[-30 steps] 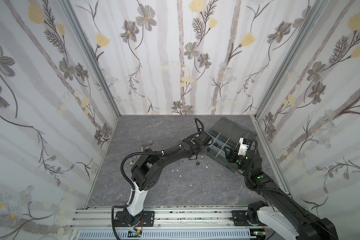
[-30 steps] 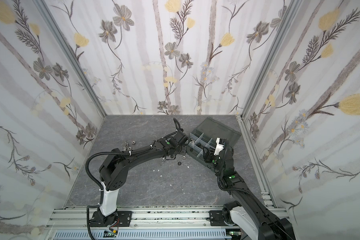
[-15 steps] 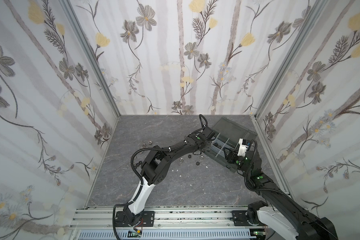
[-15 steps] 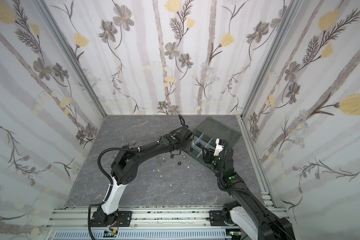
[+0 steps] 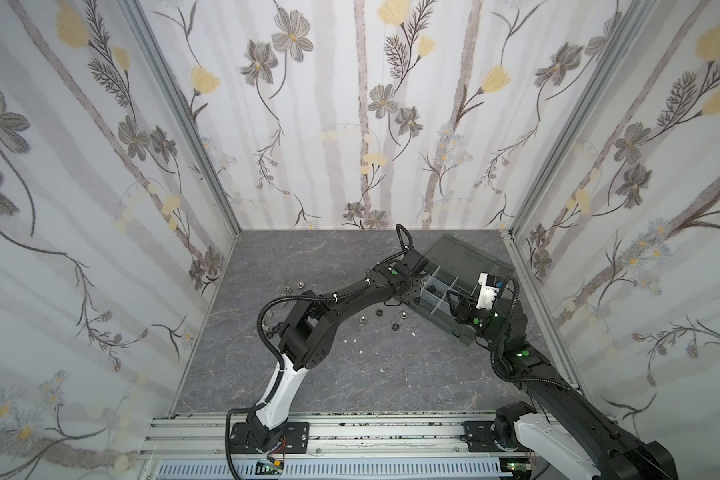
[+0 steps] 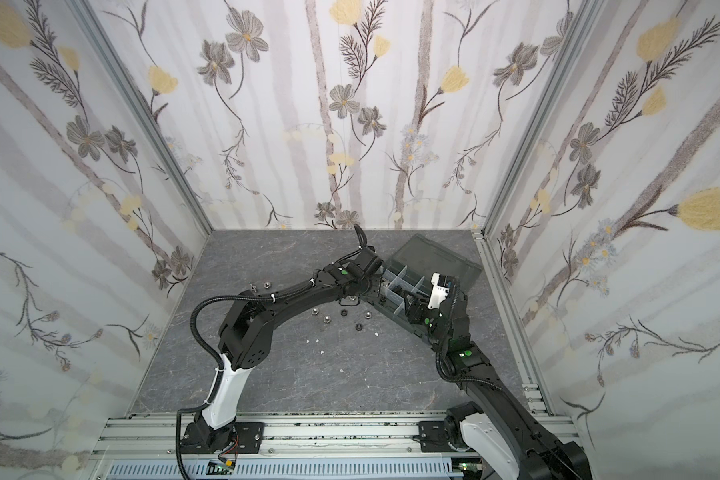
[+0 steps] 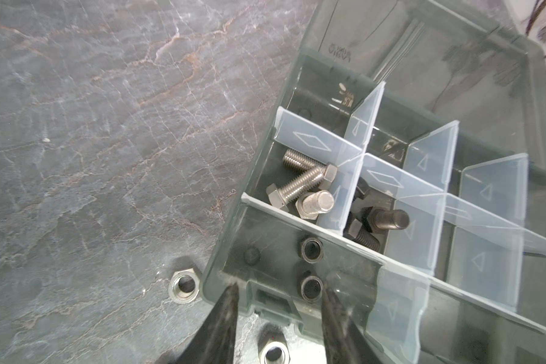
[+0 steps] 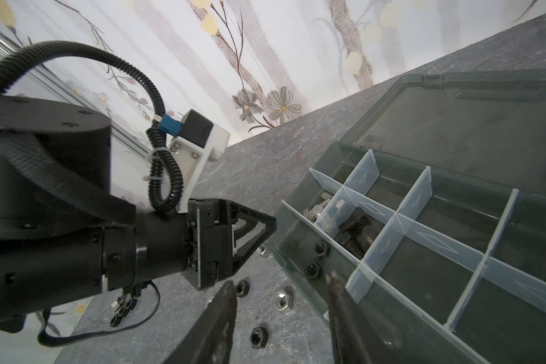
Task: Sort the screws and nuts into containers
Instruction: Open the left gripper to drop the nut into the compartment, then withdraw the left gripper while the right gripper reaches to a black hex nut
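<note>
The dark grey box [image 5: 463, 335] of containers lies open at the right rear, its lid [image 8: 486, 119] laid back. My left gripper [image 7: 279, 288] hangs open and empty over the box's left corner [image 7: 224, 252], also seen in both top views [image 5: 412, 291] [image 6: 375, 291]. Two black nuts [image 7: 311, 249] lie in the corner compartment. Silver screws [image 7: 300, 186] fill one compartment and black screws [image 7: 375, 220] the one beside it. My right gripper [image 8: 279, 280] is open and empty at the box's near wall [image 5: 452, 301]. Loose nuts [image 5: 378, 312] [image 6: 343, 311] lie on the table left of the box.
Two silver nuts [image 7: 184, 285] lie on the table right by the box corner. More small hardware sits further left [image 5: 292, 285] and under the left arm [image 5: 273, 328]. White specks [image 5: 360, 352] dot the grey table. Patterned walls close three sides; a metal rail [image 5: 350, 432] runs along the front.
My left gripper has swung right from the loose nuts to the box's corner, and its jaws have opened there. The right arm has stayed still.
</note>
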